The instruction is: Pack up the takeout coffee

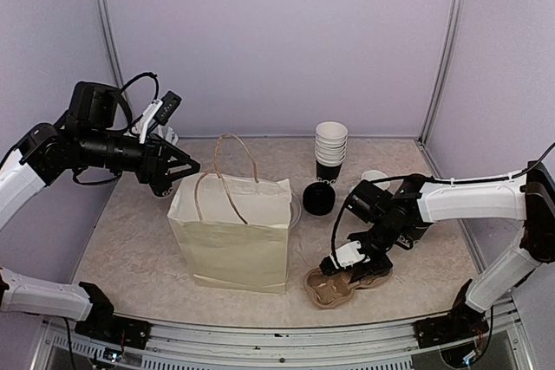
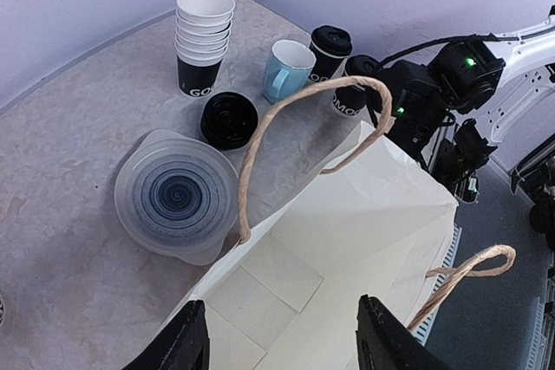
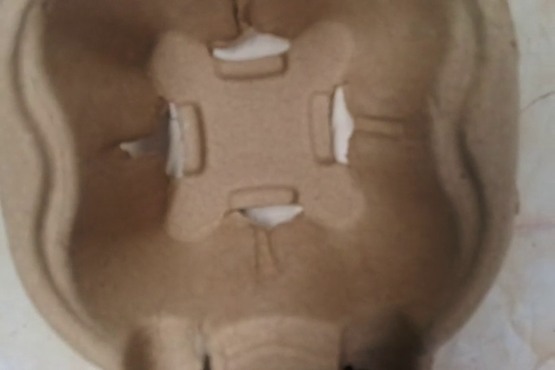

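The takeout coffee (image 2: 329,48), a black paper cup with white lettering and a round black lid, stands at the back right of the table beside a light blue mug (image 2: 284,71). My left gripper (image 2: 279,340) hangs open over the mouth of the cream paper bag (image 1: 234,231), one black finger (image 2: 178,342) on each side and nothing between them. My right gripper (image 1: 347,264) is pressed low onto a brown cardboard cup carrier (image 3: 260,153), which fills the right wrist view. Its fingertips are hidden there. In the top view my right arm hides the coffee.
A stack of white-and-black paper cups (image 1: 330,152) stands at the back, with a loose black lid (image 1: 319,198) in front of it. A clear lidded dish (image 2: 178,197) lies behind the bag. A second black lettered cup (image 2: 345,100) is partly hidden by the bag's handle (image 2: 260,140).
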Robot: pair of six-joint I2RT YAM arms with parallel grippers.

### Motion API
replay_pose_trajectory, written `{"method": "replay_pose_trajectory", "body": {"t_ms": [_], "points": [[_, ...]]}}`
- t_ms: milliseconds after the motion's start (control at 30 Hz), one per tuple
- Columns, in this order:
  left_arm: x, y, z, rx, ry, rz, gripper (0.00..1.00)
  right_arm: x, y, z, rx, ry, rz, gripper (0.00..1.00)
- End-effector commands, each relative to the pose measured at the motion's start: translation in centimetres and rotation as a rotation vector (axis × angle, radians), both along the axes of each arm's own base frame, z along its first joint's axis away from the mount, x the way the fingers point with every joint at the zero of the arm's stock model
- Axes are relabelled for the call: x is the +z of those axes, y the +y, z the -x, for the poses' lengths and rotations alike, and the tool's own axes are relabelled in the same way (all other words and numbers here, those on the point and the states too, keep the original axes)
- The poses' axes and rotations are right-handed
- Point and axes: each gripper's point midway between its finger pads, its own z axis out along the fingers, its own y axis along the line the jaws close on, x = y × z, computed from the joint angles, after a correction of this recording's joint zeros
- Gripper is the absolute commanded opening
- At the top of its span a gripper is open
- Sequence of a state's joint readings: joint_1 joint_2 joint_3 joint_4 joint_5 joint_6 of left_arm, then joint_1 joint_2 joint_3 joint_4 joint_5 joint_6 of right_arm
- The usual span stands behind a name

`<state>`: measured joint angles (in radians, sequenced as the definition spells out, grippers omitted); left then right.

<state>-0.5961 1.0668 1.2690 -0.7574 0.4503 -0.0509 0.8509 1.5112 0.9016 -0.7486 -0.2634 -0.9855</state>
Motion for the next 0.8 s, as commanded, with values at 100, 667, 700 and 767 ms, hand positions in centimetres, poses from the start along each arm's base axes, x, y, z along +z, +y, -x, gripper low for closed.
{"method": "replay_pose_trajectory", "body": {"t_ms": [100,667,700,767], "points": [[0.7,0.6,0.1,0.016,-0.021,0.001,0.57,-0.3,0.1,0.2,-0.006,-0.001,0.020,0.25],[1.6,2.5,-0.2,0.082,-0.004,0.016,0.57,21.3,3.0,-4.0,-0.137,0.000,-0.493,0.17],[1.5,3.0,-0.2,0.104,0.003,0.017,0.57,23.3,3.2,-4.3,-0.134,0.002,-0.544,0.16],[0.7,4.1,-0.5,0.170,0.035,0.013,0.60,26.9,4.0,-4.6,-0.120,-0.007,-0.632,0.16]]}}
